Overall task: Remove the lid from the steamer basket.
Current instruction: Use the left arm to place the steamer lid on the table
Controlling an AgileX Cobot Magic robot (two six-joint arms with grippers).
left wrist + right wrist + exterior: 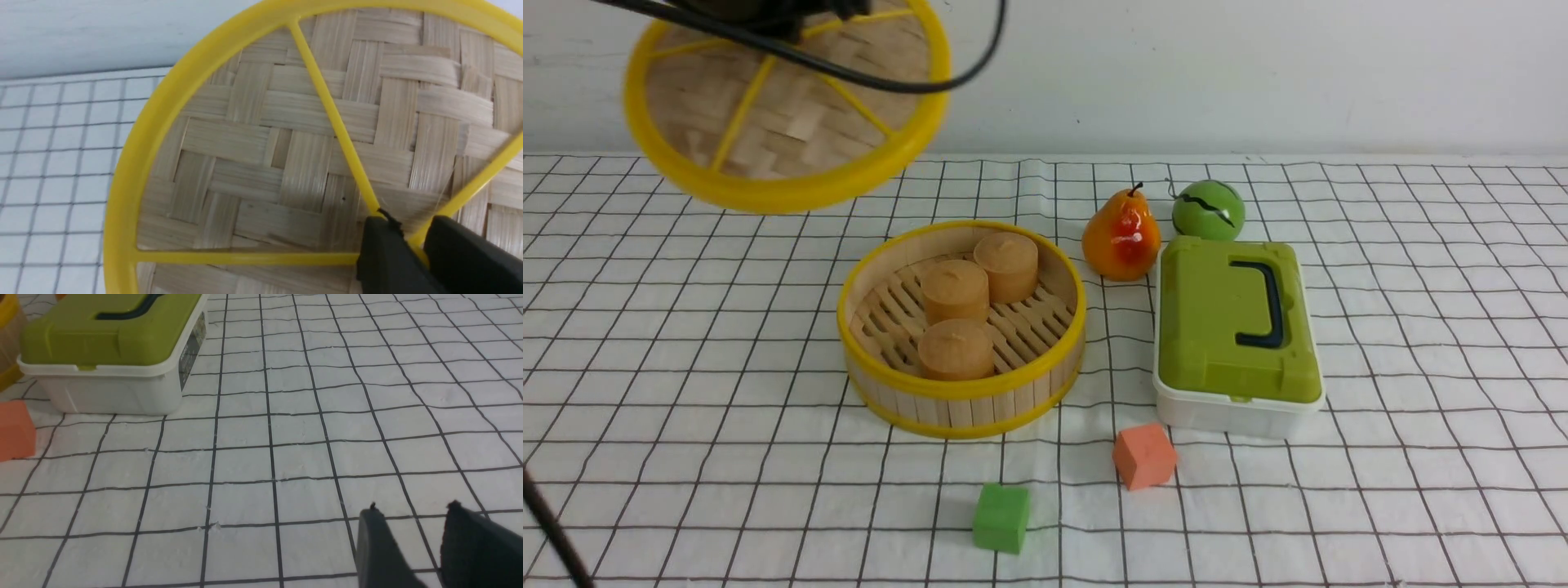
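Black left end effector (412, 245), narrowly parted, pinches the lid (265, 163) at its yellow hub, clear of the steamer basket (964, 404).

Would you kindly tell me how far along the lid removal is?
Done: the round woven-bamboo lid with yellow rim is off the round bamboo-slat steamer basket, which sits open showing three brown cylinders. In hand: the left fingers pinch the lid's hub, holding it aloft. Left: probably setting it down on the checked cloth.
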